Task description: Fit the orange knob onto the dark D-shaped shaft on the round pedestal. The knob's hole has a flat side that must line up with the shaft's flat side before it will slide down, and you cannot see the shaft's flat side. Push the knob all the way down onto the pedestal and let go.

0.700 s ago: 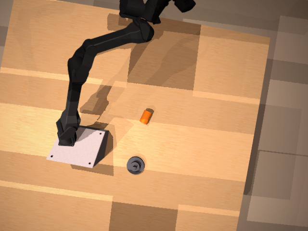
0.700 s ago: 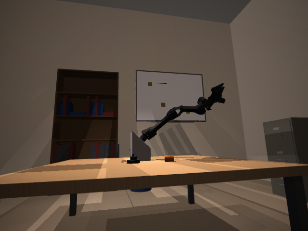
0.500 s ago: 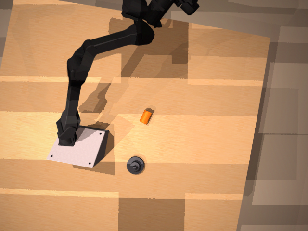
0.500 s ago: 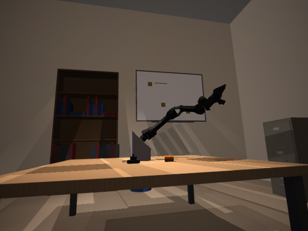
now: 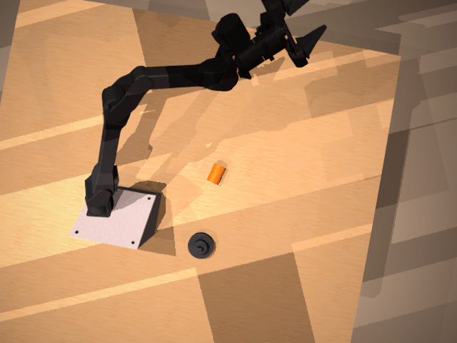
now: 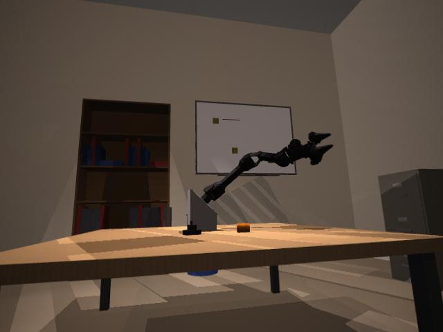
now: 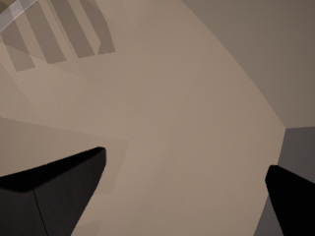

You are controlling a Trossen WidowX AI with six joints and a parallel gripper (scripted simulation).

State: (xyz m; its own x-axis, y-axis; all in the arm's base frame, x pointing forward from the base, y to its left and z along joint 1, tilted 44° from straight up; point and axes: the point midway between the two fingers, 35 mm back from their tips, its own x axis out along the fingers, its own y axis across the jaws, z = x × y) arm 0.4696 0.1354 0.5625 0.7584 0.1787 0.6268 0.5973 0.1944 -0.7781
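Note:
The orange knob [image 5: 216,174] [image 6: 243,227] lies on its side on the table; its hole cannot be made out. The round dark pedestal [image 5: 192,248] [image 6: 192,232] stands on the table with its shaft [image 5: 201,247] [image 6: 192,225] upright and bare, below the knob in the top view and left of it in the exterior view. My gripper [image 6: 331,140] [image 7: 188,165] is open and empty, high above the table and far from both knob and pedestal. In the top view it is at the top edge, partly cut off. Neither knob nor pedestal shows in the wrist view.
The arm's pale wedge-shaped base [image 5: 114,225] [image 6: 202,216] stands on the wooden table [image 5: 258,206] [image 6: 228,259], close to the pedestal. A bookshelf, a whiteboard and a filing cabinet [image 6: 400,214] stand beyond the table. Shadows of the arm and striped light cross the table top.

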